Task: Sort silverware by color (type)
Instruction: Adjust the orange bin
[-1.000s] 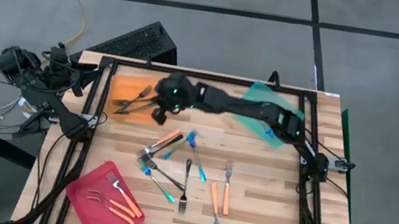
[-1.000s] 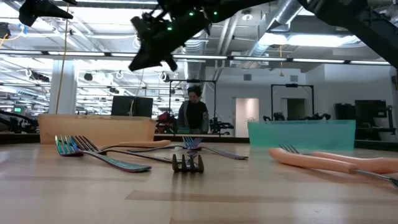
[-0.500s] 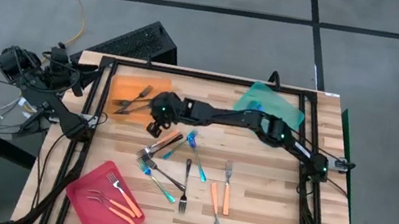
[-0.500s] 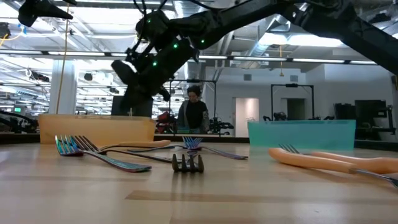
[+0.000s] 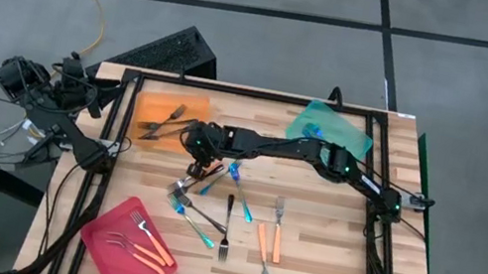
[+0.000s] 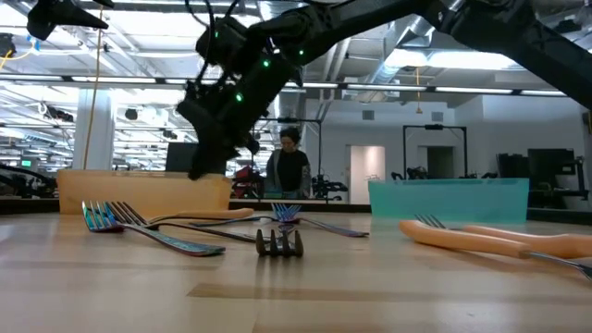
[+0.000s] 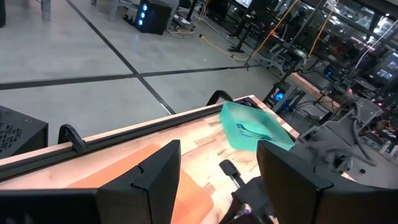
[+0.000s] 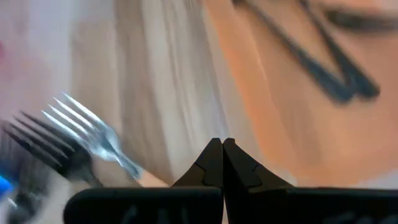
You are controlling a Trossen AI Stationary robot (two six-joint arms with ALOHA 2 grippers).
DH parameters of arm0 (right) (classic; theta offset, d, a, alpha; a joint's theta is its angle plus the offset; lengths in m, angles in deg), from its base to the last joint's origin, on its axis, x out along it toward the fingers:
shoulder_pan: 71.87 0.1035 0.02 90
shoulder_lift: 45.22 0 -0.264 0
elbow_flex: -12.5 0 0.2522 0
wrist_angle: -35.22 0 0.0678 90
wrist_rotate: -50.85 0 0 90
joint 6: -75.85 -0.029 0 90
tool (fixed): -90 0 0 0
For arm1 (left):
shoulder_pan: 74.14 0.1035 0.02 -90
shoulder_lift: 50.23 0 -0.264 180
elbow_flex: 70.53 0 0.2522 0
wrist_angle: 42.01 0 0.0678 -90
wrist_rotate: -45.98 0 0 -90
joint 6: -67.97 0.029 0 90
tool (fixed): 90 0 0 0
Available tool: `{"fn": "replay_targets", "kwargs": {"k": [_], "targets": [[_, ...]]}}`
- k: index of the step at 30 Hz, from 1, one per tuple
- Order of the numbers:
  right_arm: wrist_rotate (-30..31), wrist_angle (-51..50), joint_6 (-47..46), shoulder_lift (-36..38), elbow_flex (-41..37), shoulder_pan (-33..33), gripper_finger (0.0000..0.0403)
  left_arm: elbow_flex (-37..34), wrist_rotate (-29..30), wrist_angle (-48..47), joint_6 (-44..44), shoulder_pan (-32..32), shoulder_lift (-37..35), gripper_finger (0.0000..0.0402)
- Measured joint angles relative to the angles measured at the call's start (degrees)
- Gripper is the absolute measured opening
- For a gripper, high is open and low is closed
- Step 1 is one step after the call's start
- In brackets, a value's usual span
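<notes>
Loose forks lie in a heap in the middle of the table: orange-handled ones [image 5: 208,169] [image 5: 277,243], blue-handled ones [image 5: 242,207] and dark ones [image 5: 228,217]. My right gripper [image 5: 198,157] [image 6: 196,171] [image 8: 221,146] is shut and empty. It hangs just above the heap's far left end, between the heap and the orange tray. In its wrist view a silver-tined fork [image 8: 87,127] and a dark fork [image 8: 37,146] lie just ahead. My left gripper [image 7: 219,149] is open, parked beyond the table's far left corner [image 5: 32,84].
The orange tray [image 5: 184,104] at the far left holds dark forks [image 5: 162,125]. The teal tray [image 5: 331,130] at the far right holds a blue fork. The pink tray [image 5: 106,234] at the near left holds orange forks. A black frame borders the table. A person stands in the room behind.
My right gripper has moved from above the orange tray toward the near edge and downward. It now hangs low over the far left end of the fork heap. The arm has dropped from a raised arc to lie lower across the table. The forks have kept still.
</notes>
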Motion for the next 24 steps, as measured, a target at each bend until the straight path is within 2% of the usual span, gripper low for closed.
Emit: {"fn": "replay_targets", "kwargs": {"k": [7, 11, 15, 20, 24], "targets": [[4.11, 9.24, -2.95, 2.00, 1.06, -0.29, 0.0015, 0.00, -0.20, 0.00, -0.62, 0.00, 0.02, 0.0196], [4.57, 7.57, -5.42, 1.50, 0.71, -1.32, 0.0015, -0.12, -6.51, -0.04, -0.89, 0.00, 1.59, 0.0182], [4.74, 5.01, -3.53, 6.43, 0.71, -1.39, 0.0015, -2.89, -12.06, 0.07, -3.05, 1.15, 5.52, 0.0126], [7.54, -1.60, -0.74, 19.29, 1.12, -1.63, 0.0015, -8.04, -19.70, 0.10, -9.36, 4.76, 10.46, 0.0019], [13.42, -5.90, 4.20, 26.43, 0.80, -1.43, 0.0015, -11.87, -27.02, -0.02, -15.20, 8.72, 13.62, 0.0002]]}}
